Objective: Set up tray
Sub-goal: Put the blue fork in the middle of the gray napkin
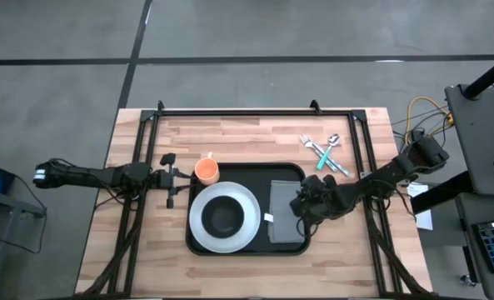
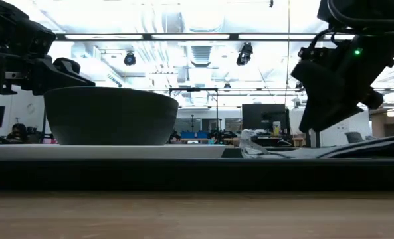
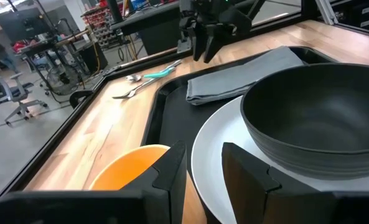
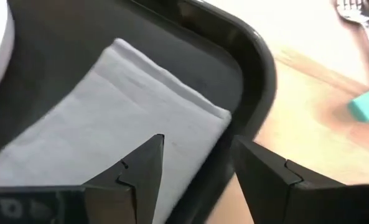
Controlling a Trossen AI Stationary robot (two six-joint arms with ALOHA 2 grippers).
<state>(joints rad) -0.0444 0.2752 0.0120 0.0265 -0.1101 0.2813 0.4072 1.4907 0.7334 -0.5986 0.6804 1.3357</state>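
Note:
The black tray (image 1: pixel 255 167) lies mid-table. In it a dark bowl (image 1: pixel 223 218) stands on a white plate (image 1: pixel 198 229) at the left, and a folded grey napkin (image 1: pixel 283 215) lies flat at the right. An orange cup (image 1: pixel 207 171) stands at the tray's far left corner. My left gripper (image 1: pixel 172 179) is open just left of the cup (image 3: pixel 128 168), level with it. My right gripper (image 1: pixel 301 205) is open, pointing down just above the napkin's right edge (image 4: pixel 172 112) and the tray's rim (image 4: pixel 259 56). It also shows in the low view (image 2: pixel 311 126).
Cutlery with teal handles (image 1: pixel 326 154) lies on the wood beyond the tray's far right corner, also in the left wrist view (image 3: pixel 150 78). A black frame (image 1: pixel 247 111) runs along the table's far edge and down both sides. Bare wood lies left of the tray.

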